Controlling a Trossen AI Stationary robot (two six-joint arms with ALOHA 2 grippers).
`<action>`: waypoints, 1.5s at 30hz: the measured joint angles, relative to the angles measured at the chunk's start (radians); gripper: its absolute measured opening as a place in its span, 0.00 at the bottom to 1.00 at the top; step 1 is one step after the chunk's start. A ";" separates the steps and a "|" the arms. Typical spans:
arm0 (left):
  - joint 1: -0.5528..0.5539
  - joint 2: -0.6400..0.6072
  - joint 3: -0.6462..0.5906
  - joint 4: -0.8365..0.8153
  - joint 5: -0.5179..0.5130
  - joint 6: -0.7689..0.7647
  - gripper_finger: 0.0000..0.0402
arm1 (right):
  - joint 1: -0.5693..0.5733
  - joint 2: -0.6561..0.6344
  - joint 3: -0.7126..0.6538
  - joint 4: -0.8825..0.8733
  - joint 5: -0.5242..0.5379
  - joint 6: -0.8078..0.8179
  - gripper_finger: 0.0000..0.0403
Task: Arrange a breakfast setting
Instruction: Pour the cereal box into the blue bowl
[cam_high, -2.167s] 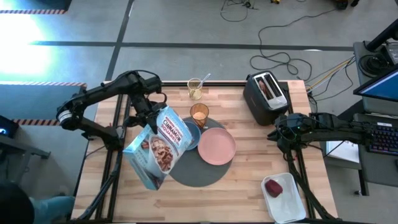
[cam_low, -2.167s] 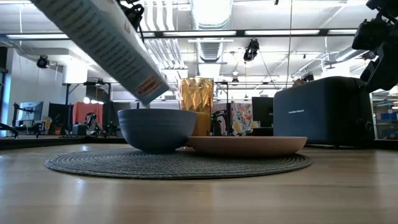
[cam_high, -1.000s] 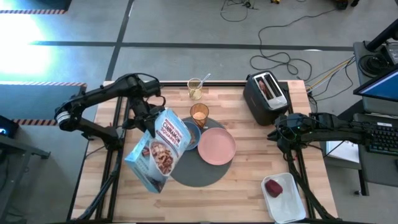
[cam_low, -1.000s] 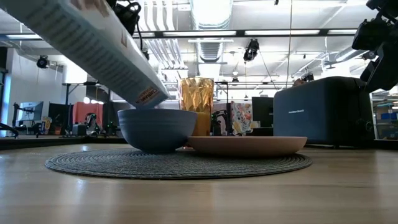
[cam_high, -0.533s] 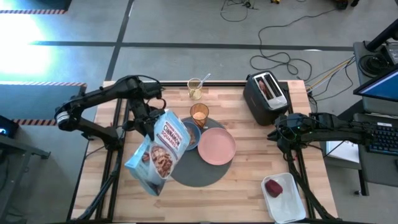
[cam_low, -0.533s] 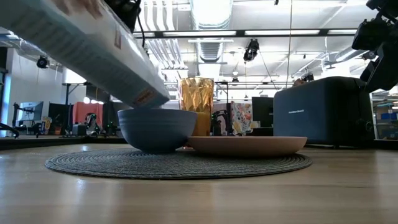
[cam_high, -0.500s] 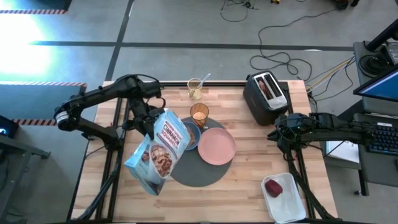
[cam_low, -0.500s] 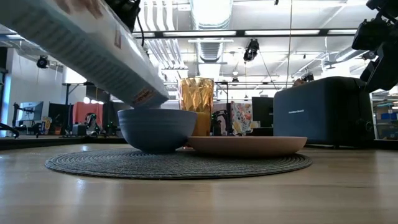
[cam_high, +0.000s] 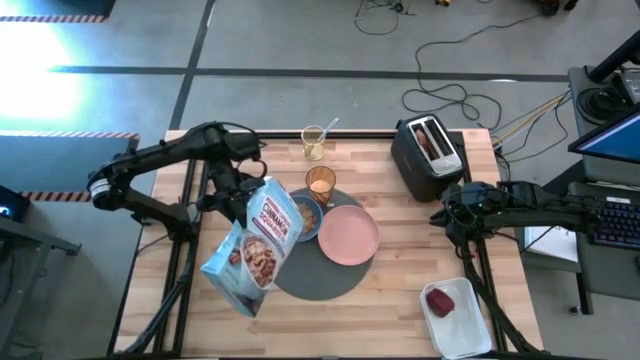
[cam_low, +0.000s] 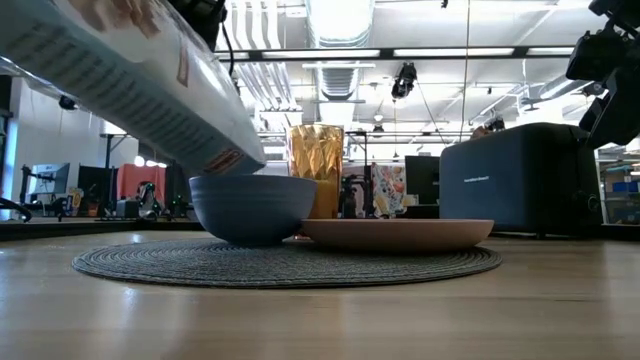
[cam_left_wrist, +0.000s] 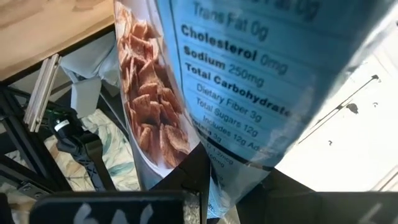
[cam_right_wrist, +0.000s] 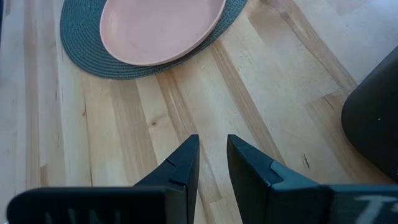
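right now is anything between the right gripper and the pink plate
Nothing visible does. The right gripper hovers over bare wood, and only open table lies between it and the pink plate on the mat.

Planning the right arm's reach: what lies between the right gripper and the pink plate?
In the right wrist view, only bare wooden table and the dark-grey mat's edge lie between the right gripper and the pink plate.
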 joint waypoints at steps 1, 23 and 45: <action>-0.003 0.000 -0.001 0.001 -0.002 0.001 0.09 | 0.000 0.000 0.000 0.000 0.000 0.000 0.18; -0.070 0.013 0.040 0.006 -0.009 0.004 0.09 | 0.000 0.000 0.000 0.000 0.000 0.000 0.18; -0.095 -0.012 0.032 0.001 -0.098 0.115 0.09 | 0.000 0.000 0.000 0.000 0.000 0.000 0.18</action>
